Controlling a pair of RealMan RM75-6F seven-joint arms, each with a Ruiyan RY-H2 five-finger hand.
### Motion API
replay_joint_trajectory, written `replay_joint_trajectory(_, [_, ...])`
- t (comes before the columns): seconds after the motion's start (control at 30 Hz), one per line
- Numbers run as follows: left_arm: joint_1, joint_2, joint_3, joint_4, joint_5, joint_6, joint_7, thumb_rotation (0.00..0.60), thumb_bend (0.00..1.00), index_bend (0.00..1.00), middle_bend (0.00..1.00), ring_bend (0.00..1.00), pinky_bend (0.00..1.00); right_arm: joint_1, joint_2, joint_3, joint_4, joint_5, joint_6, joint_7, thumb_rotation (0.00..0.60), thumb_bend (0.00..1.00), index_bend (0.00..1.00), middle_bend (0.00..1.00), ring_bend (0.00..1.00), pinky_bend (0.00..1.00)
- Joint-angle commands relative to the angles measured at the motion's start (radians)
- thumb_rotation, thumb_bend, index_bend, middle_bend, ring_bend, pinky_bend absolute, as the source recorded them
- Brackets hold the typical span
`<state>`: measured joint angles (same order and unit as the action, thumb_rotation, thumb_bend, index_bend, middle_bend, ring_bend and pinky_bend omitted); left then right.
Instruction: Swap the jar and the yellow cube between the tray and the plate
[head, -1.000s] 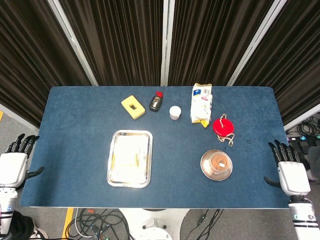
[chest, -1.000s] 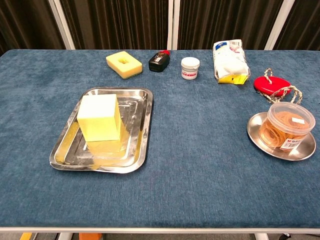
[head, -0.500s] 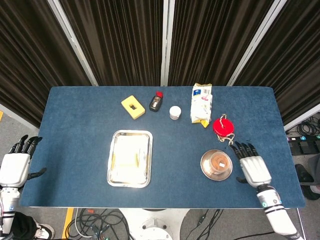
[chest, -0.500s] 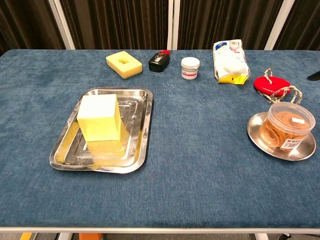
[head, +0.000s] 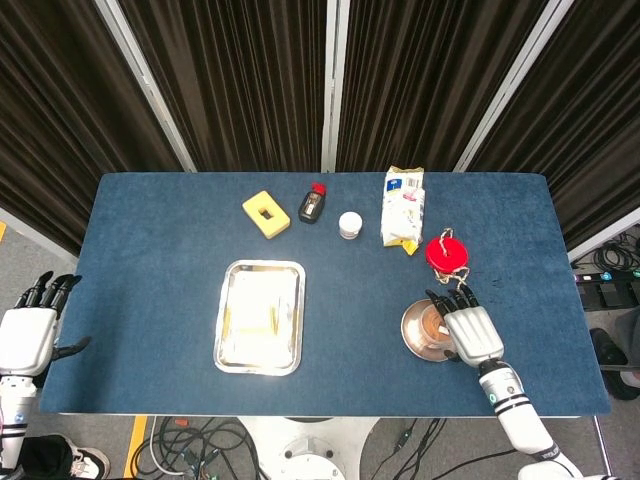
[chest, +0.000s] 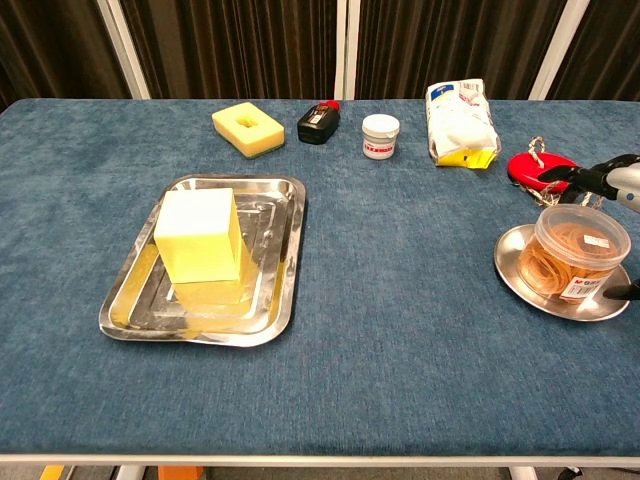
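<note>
Blue cloth tabletop (head: 150, 260), dark curtains behind.

Right hand (head: 470, 330) is over the right side of the plate (head: 412, 340) in the head view, fingers spread and pointing toward the far edge, partly covering the jar (head: 433, 324). From the chest view only its fingertips (chest: 592, 176) and a dark part beside the plate show at the right edge — fingers apart, above and behind the jar (chest: 579, 250), not closed on it. Whether any finger touches the jar, cannot tell. It holds nothing.

Left hand (head: 30, 325) sits off the tabletop's left near corner, fingers extended and apart, empty.

Jar: clear plastic, tan contents, white label, standing upright on the round metal plate (chest: 520, 275) at right.

Yellow cube (chest: 200, 235) stands in the steel tray (chest: 285, 260) at left-centre, toward the tray's left half.

Along the far edge, left to right: yellow sponge with a hole (chest: 248, 127), small dark bottle with red cap (chest: 319, 122) lying on its side, small white pot (chest: 380, 136), white snack bag (chest: 459, 122), red disc with a cord (chest: 538, 166) — the last one just behind the plate.
</note>
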<state>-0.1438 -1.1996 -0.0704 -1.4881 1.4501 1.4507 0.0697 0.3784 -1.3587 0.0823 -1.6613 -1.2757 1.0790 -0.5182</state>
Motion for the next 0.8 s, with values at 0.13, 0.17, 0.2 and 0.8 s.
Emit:
replay_joint_trajectory(0.13, [0.002, -0.003, 0.002, 0.006, -0.002, -0.002, -0.004, 0.600, 0.00, 0.15, 0.13, 0.06, 0.22, 0.008, -0.016, -0.003, 0.017, 0.000, 0.012, 0.004, 0.600, 0.10, 0.11, 0.31, 0.25, 0.00])
replay_joint_trajectory(0.17, [0.002, -0.003, 0.002, 0.006, -0.001, -0.002, -0.005, 0.600, 0.00, 0.15, 0.13, 0.06, 0.22, 0.008, -0.021, -0.001, 0.021, -0.005, 0.021, 0.007, 0.600, 0.12, 0.13, 0.33, 0.27, 0.00])
replay_joint_trajectory(0.2, [0.001, -0.003, 0.003, 0.008, -0.001, -0.004, -0.006, 0.600, 0.00, 0.15, 0.13, 0.06, 0.22, 0.007, -0.025, 0.000, 0.025, -0.013, 0.031, 0.014, 0.600, 0.14, 0.14, 0.35, 0.28, 0.00])
replay_joint_trajectory(0.8, [0.009, -0.004, 0.009, 0.020, 0.001, -0.002, -0.021, 0.600, 0.00, 0.15, 0.13, 0.06, 0.22, 0.185, -0.105, 0.124, 0.077, -0.007, -0.069, 0.072, 0.600, 0.21, 0.32, 0.48, 0.38, 0.00])
